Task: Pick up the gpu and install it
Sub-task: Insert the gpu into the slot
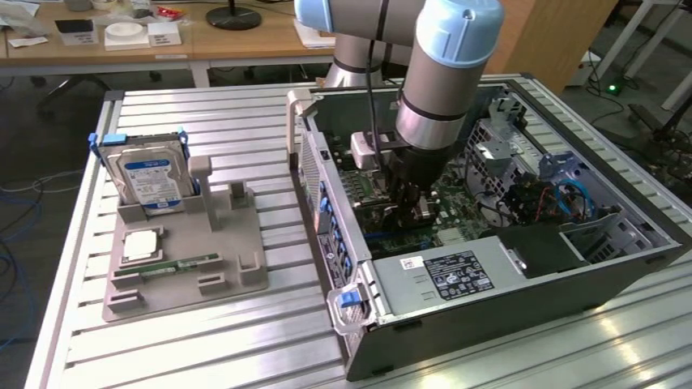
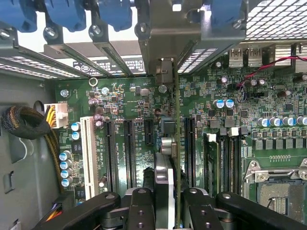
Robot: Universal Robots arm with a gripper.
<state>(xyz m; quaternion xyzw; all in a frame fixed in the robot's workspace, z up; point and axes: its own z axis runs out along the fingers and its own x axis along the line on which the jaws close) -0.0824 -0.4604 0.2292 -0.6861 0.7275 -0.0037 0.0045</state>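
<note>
Gripping: gripper (image 2: 169,201) clamped partway on gpu (image 2: 176,143), held edge-on
Gpu place: inside open case (image 1: 605,279), over motherboard (image 2: 129,100) slots
Tray (image 1: 178,267): hard drive (image 1: 149,180), well apart

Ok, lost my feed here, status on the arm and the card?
Gripper shut on gpu. Card edge-on, inside the open case, over the motherboard slots. Nothing blocking.
</note>
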